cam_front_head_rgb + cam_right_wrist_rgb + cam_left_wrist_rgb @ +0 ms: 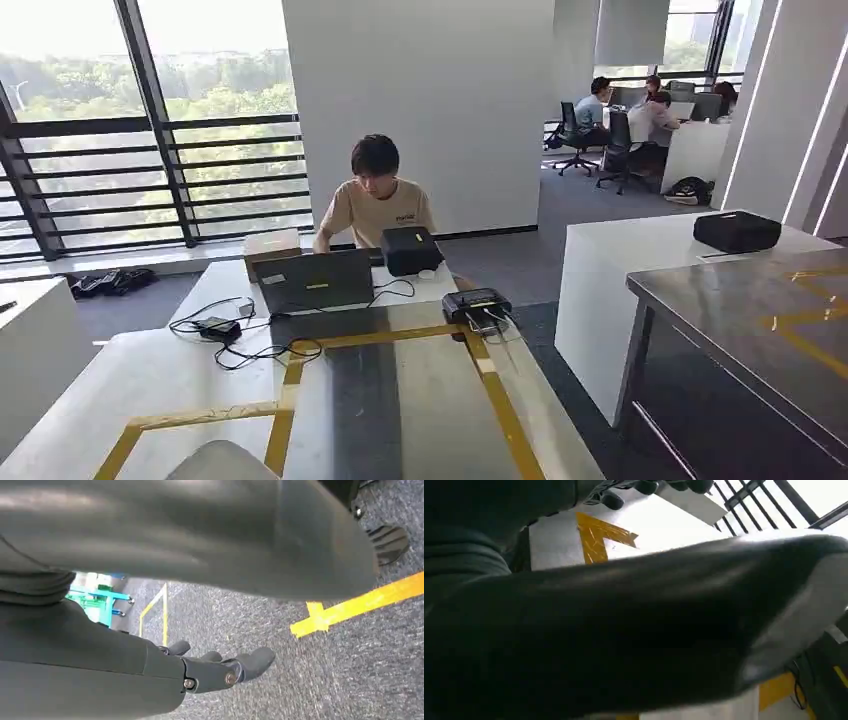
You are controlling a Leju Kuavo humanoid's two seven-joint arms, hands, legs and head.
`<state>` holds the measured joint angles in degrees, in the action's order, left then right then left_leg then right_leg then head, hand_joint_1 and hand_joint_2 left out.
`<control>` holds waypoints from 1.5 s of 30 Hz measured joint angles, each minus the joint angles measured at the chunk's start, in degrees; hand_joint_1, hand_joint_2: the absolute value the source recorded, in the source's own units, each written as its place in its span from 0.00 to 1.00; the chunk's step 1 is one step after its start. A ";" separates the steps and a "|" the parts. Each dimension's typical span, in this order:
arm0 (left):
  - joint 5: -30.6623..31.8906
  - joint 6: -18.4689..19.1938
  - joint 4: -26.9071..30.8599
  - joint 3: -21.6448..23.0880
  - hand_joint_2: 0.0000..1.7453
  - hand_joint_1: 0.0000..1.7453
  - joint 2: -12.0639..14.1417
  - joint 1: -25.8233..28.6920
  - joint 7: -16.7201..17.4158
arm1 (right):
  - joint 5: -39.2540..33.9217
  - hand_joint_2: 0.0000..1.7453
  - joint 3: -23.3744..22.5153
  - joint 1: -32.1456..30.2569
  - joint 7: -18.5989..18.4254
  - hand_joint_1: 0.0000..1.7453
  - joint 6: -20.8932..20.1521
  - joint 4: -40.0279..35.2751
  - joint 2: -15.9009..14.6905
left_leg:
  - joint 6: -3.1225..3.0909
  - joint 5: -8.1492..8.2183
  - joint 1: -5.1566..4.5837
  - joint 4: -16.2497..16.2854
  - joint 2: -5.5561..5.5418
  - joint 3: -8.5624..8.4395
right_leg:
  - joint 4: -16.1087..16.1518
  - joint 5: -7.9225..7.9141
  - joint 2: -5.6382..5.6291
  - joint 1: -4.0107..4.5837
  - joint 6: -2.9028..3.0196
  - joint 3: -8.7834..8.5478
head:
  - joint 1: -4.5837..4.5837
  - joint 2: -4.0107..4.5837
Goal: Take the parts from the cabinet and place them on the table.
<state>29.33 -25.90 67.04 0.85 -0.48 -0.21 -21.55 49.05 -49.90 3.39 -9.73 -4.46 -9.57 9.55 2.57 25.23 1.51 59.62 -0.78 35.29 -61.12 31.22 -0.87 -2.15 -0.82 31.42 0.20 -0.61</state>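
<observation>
The right hand hangs over grey carpet, fingers loosely apart, holding nothing. I cannot tell the left hand's state. A taped table lies ahead.

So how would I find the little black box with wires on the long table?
Start at the long white table with yellow tape lines, where a person sits at the far end behind a laptop. Look just right of the laptop, at the table's right edge. The small flat black box lies there on the tape line with thin wires hanging from its front, lower and flatter than the taller black case behind it.
</observation>
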 joint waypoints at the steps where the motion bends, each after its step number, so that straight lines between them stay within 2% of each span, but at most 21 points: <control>1: -0.28 -0.02 0.11 0.00 0.00 0.00 0.00 0.25 -0.09 | 0.02 0.00 0.00 -0.01 0.00 0.00 -0.02 0.00 0.00 | 0.38 -0.12 0.26 0.12 0.01 0.53 | 0.25 -0.55 0.25 -0.10 0.84 0.47 | 0.05 0.00; 3: -0.61 -0.07 0.26 -0.02 0.00 0.00 0.09 0.58 -0.19 | 0.07 0.00 0.00 -0.03 0.02 0.00 -0.02 0.00 0.02 | 0.29 4.51 0.26 3.68 0.42 1.71 | 0.41 -1.38 0.50 0.05 1.75 1.10 | 0.22 0.00; 5: -0.74 -0.07 0.37 -0.02 0.00 0.00 0.09 0.60 -0.24 | 0.09 0.00 0.00 -0.08 -0.02 0.00 -0.02 0.00 0.02 | 0.31 10.56 0.03 12.37 0.43 4.26 | 0.37 -2.33 0.73 0.41 2.05 2.24 | 0.28 0.00; 7: -0.96 -0.07 0.35 -0.02 0.00 0.00 0.07 0.83 -0.26 | 0.13 0.00 0.00 -0.08 -0.02 0.00 0.00 0.00 0.02 | 0.00 11.78 -0.10 16.76 0.43 4.55 | 0.32 -3.10 0.86 0.91 2.16 3.30 | 0.33 0.00; 10: -1.27 -0.20 0.35 -0.02 0.00 0.00 0.04 0.82 -0.72 | 0.17 0.00 0.00 -0.04 -0.02 0.00 0.02 0.00 0.15 | -1.73 7.31 -0.85 7.22 0.41 -2.76 | 0.35 -4.27 0.84 1.59 2.16 4.35 | 0.35 0.00; 12: -2.10 -0.39 0.37 -0.04 0.00 0.00 0.13 0.54 -1.05 | 0.26 0.00 -0.02 -0.04 -0.02 0.00 0.04 0.00 0.63 | -2.80 7.59 -1.73 -1.08 0.68 -8.17 | 0.36 -5.01 0.84 1.87 1.72 4.82 | 0.31 0.00; 13: -2.25 -0.59 0.37 -0.09 0.00 0.00 0.13 0.57 -1.29 | 0.33 0.00 -0.02 -0.08 -0.02 0.00 0.11 0.00 0.63 | -2.19 6.37 -1.99 -0.82 0.88 -7.85 | 0.77 -5.62 0.86 1.57 1.31 4.70 | 0.24 0.00; 16: -3.37 -0.72 0.37 -0.57 0.00 0.00 0.31 0.66 -1.33 | 0.44 0.00 -0.02 -0.13 -0.02 0.00 0.11 0.00 0.68 | -3.09 5.09 -2.28 -2.02 0.79 -6.75 | 1.58 -7.11 0.82 1.42 0.10 4.85 | 0.35 0.00; 18: -4.39 -0.51 0.39 -0.96 0.00 0.00 0.22 0.58 -1.46 | 0.52 0.00 0.00 -0.18 0.00 0.00 0.15 0.04 0.72 | -4.07 3.56 -1.81 -2.59 1.19 -5.87 | -1.02 -2.96 0.73 1.37 -0.06 5.97 | 0.15 0.00; 21: -6.84 1.42 0.30 -1.77 0.00 0.00 0.20 0.93 -2.01 | 1.03 0.00 0.00 -0.14 0.04 0.00 0.17 0.04 0.68 | -4.38 1.80 -1.93 -2.18 1.28 -3.47 | -12.67 5.19 0.72 1.32 -0.47 9.12 | 0.05 0.00; 23: -7.80 2.53 0.00 -2.01 0.00 0.00 0.00 1.08 -2.14 | 1.31 0.00 0.00 -0.17 -0.04 0.00 0.17 0.04 0.63 | -4.28 0.63 -1.98 -1.82 1.33 -1.58 | -15.14 3.64 0.72 1.33 -0.53 8.23 | 0.02 0.00; 25: -9.66 4.59 -0.88 -2.67 0.00 0.00 -0.11 1.06 -2.12 | 1.66 0.00 0.00 -0.08 -0.04 0.00 0.13 0.04 0.63 | -3.94 -0.47 -1.91 -1.09 1.33 0.50 | -8.58 -0.78 0.75 1.32 -0.44 2.85 | -0.04 0.00; 26: -10.53 5.07 -1.79 -2.88 0.00 0.00 -0.11 0.98 -2.21 | 1.92 0.00 0.02 0.03 -0.04 0.00 0.09 0.04 0.63 | -3.66 -0.83 -1.90 -0.55 1.31 1.20 | -3.55 -1.16 0.81 1.33 -0.35 -0.91 | -0.04 0.00; 27: -10.95 5.44 -2.50 -3.00 0.00 0.00 -0.09 1.02 -2.29 | 2.08 0.00 0.04 0.26 -0.07 0.00 0.02 0.04 0.63 | -3.31 -1.10 -2.08 -0.11 1.34 1.78 | 1.13 1.62 0.84 1.50 -0.08 -3.67 | -0.13 0.00; 32: -11.34 5.47 -18.13 -5.28 0.00 0.00 0.55 -3.93 -4.78 | 3.19 0.00 0.22 0.46 0.11 0.00 -1.05 0.13 0.68 | -1.53 -2.32 -1.89 -0.25 1.24 1.98 | 2.38 -0.29 1.12 1.59 2.31 -2.51 | 0.04 0.02; 36: -14.15 10.26 -34.92 -8.26 0.00 0.00 1.29 -7.01 5.14 | 4.09 0.00 0.81 0.93 0.00 0.00 -2.49 0.13 0.66 | -0.32 9.66 -1.33 12.09 0.98 5.62 | 2.44 -3.12 1.03 1.63 3.08 0.82 | 0.39 0.02; 37: -15.70 11.83 -38.53 -9.25 0.00 0.00 1.23 -6.88 9.86 | 4.11 0.00 0.85 1.10 -0.20 0.00 -3.04 0.13 0.63 | -0.17 9.92 -1.27 15.28 0.97 5.84 | 2.40 -3.86 0.97 1.64 3.01 1.82 | 0.41 0.00; 39: -17.95 13.22 -43.72 -11.48 0.00 0.00 1.03 -5.44 16.25 | 4.11 0.00 0.90 1.60 -0.20 0.00 -3.78 0.13 0.61 | -0.18 6.53 -1.07 15.46 0.96 3.51 | 2.29 -5.17 0.53 1.65 2.84 3.70 | 0.46 0.00; 41: -20.92 12.06 -47.39 -13.49 0.00 0.00 0.48 -3.96 26.16 | 4.81 0.00 1.16 1.79 -0.07 0.00 -4.19 0.13 0.59 | -0.72 4.00 -1.05 7.34 0.94 -3.12 | 2.04 -6.43 0.30 1.68 2.26 5.06 | 0.55 0.00; 43: -24.75 10.07 -49.58 -16.81 0.00 0.00 -0.64 -3.13 31.92 | 5.05 0.00 1.27 1.85 -0.20 0.00 -4.20 0.13 0.57 | -1.44 7.16 -1.63 -2.74 0.74 -9.80 | 2.01 -7.31 0.74 1.74 1.36 5.70 | 0.48 0.00; 45: -27.19 8.98 -51.49 -20.16 0.00 0.00 -2.01 -2.25 32.58 | 4.96 0.00 1.31 1.91 0.17 0.00 -4.28 0.13 0.18 | -2.23 6.51 -2.31 -2.53 0.52 -8.66 | 2.59 -8.34 1.10 1.35 0.57 5.52 | 0.37 0.00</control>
<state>2.15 -16.92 15.55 -19.31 -2.49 -2.47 11.03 54.01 -48.59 5.30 -9.55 -8.74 -9.44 9.73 0.34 31.74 -0.80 57.09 -0.26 26.64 -58.52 22.88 0.23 -0.80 -0.24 36.94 0.57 -0.61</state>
